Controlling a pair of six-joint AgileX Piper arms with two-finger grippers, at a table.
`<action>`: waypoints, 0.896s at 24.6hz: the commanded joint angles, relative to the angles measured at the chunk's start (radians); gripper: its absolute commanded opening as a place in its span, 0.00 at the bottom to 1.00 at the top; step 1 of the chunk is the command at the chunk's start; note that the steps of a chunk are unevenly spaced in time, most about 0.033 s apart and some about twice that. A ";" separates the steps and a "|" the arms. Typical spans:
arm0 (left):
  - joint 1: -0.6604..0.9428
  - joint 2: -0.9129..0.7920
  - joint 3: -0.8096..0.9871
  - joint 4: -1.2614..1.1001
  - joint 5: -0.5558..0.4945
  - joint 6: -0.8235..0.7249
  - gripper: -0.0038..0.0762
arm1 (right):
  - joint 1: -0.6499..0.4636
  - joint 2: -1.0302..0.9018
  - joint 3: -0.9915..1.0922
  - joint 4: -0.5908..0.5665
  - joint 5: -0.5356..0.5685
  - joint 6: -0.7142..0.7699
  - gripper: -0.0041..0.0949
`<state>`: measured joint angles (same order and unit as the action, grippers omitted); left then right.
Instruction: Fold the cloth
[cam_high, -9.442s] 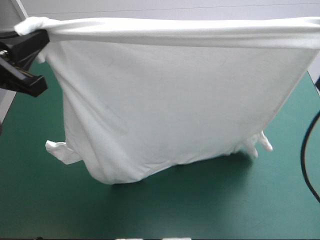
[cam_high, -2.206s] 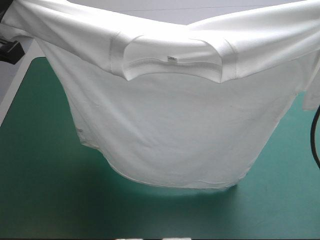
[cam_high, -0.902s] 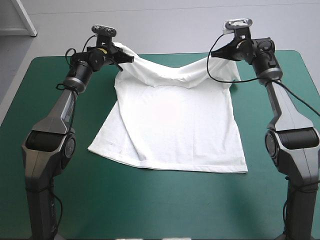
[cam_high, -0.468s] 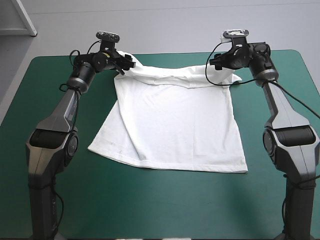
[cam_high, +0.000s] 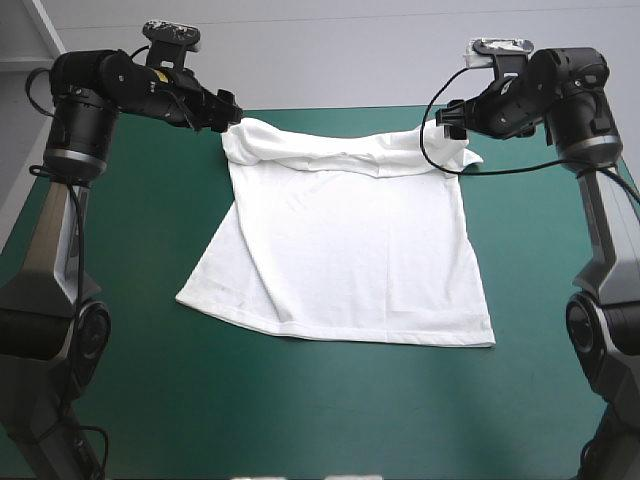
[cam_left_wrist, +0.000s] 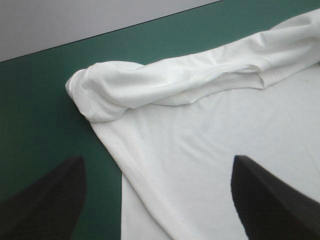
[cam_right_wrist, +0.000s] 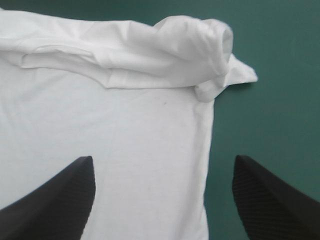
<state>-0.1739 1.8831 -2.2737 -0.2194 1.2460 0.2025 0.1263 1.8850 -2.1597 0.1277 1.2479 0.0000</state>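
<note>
Teal-green cover (cam_high: 110, 400), white T-shirt (cam_high: 345, 260) flat, shoulders bunched in soft rolls, left gripper (cam_high: 227, 112) and right gripper (cam_high: 450, 120) spread apart

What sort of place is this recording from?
Probably a robotics lab bench: a table with a teal-green cover, a robot's left hand and right hand open above it, and one white T-shirt spread flat as the work piece.

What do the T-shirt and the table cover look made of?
T-shirt: soft white knit, probably cotton, matte; it bunches into soft rolls along its far edge. Table cover: teal-green, smooth, matte, without wrinkles; maybe a mat or coated sheet, cannot tell which.
</note>
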 joint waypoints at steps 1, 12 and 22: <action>-0.003 -0.121 0.005 -0.016 0.044 -0.050 0.77 | 0.000 -0.144 0.083 0.058 0.005 0.000 0.72; -0.003 -0.396 0.443 0.163 0.044 -0.040 0.77 | 0.002 -0.541 0.690 0.047 0.003 -0.041 0.72; -0.003 -0.499 1.210 0.202 -0.355 -0.072 0.77 | 0.002 -0.887 1.104 0.038 0.001 -0.050 0.69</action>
<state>-0.1739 1.4180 -1.0991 -0.0167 1.0219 0.1547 0.1271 1.0457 -1.0592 0.1592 1.2480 -0.0392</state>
